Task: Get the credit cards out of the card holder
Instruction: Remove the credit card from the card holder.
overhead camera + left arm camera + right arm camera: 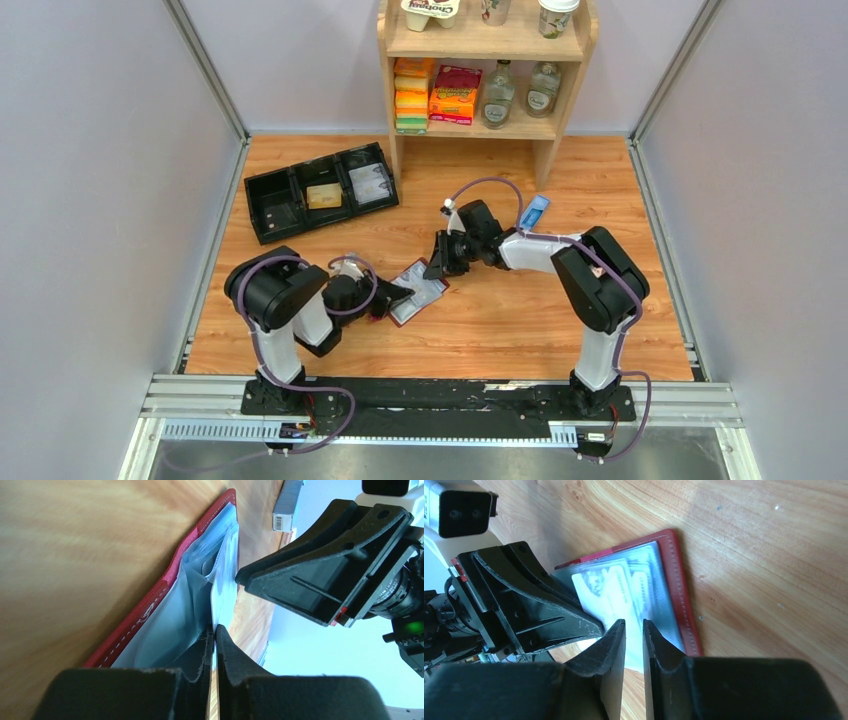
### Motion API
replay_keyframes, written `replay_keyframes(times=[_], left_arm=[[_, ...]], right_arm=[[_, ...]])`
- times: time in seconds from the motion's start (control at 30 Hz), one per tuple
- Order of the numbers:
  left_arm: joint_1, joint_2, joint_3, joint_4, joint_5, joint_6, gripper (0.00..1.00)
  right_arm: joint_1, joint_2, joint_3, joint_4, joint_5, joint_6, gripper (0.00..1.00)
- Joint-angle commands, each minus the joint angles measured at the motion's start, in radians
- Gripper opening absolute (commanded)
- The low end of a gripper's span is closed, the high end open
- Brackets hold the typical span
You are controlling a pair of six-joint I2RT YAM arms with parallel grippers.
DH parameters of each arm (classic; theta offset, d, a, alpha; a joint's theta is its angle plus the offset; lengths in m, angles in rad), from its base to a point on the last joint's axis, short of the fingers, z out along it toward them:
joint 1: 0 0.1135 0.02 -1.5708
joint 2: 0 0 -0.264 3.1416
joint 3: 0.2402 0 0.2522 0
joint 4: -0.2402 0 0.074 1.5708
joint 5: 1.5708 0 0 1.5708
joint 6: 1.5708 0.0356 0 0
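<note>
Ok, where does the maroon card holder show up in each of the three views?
Top external: the card holder lies open near the middle of the picture.
Left wrist: the card holder runs diagonally through the centre, its inner edge pinched by the left gripper.
Right wrist: the card holder sits centre, just beyond the right gripper.
Shared landmark: the left gripper at the holder, seen in all three views.

Readable text: one brand name only.
"Chobani" is printed on the yogurt pack on the shelf; print on the credit cards is seen but cannot be read.
</note>
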Motion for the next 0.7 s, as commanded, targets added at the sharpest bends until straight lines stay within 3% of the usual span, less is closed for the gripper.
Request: replay_keyframes(times=[0.0, 0.17, 0.3, 0.67], left_arm=[[0.012, 0.016, 0.089, -0.072, 0.088, 0.08, 0.09], [0.014, -0.091, 0.215, -0.419, 0.119, 0.23, 0.11], [0.015, -0.113, 0.31, -0.575, 0.14, 0.287, 0.13], [0.027, 0.033, 0.275, -0.382, 0.206, 0.155, 0.13]], right_arm=[[0.01, -0.049, 0.036, -0.018, 0.051, -0.035, 0.22], [0.004, -0.06, 0.027, -0.013, 0.098, -0.029, 0.23], [-0.028, -0.061, 0.007, 0.01, 0.104, 0.007, 0.23], [-0.045, -0.047, -0.018, 0.041, 0.103, 0.019, 0.22]])
